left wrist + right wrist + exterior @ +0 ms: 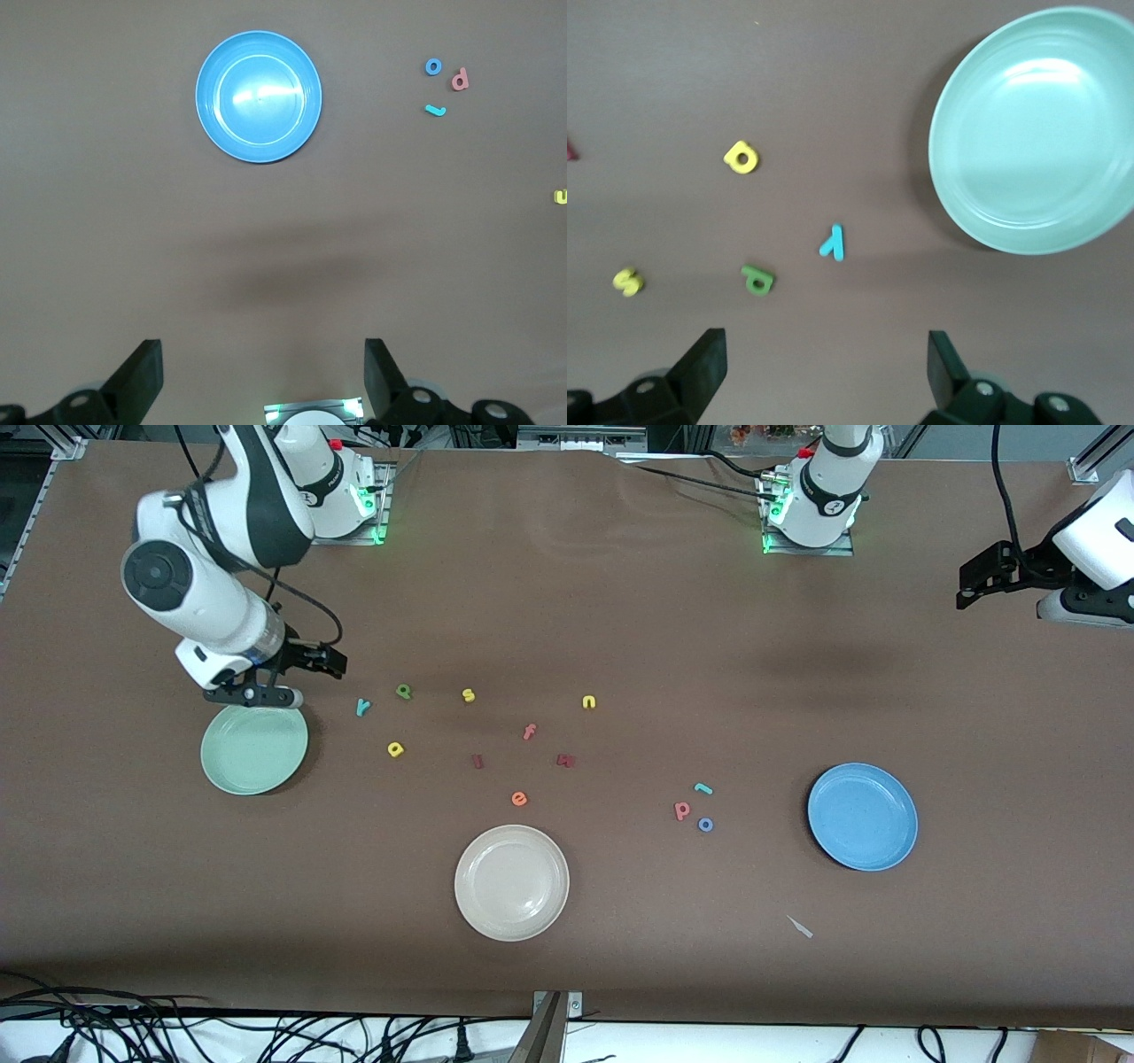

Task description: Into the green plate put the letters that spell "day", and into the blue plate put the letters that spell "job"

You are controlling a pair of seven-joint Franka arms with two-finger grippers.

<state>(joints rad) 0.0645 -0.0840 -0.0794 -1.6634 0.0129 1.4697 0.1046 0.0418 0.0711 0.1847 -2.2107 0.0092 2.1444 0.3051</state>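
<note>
The green plate [254, 749] [1041, 128] lies toward the right arm's end of the table. Beside it lie the teal y [362, 707] [833, 242], the dark green d [404, 691] [757, 280] and the yellow a [395, 749] [741, 158]. My right gripper [332, 662] [828, 367] hangs open and empty over the table, just past the plate's rim. The blue plate [862, 816] [258, 97] lies toward the left arm's end, with the teal j [702, 788] [435, 110], pink p [681, 810] [460, 80] and blue o [705, 825] [433, 66] close together beside it. My left gripper [970, 584] [264, 372] waits open and empty, high over the table's end.
A cream plate [511, 881] lies nearest the front camera at mid table. Other letters are scattered in the middle: yellow s [468, 695], yellow n [589, 702], orange f [529, 732], orange e [519, 799] and two dark red ones [477, 761]. A small white scrap [800, 926] lies near the blue plate.
</note>
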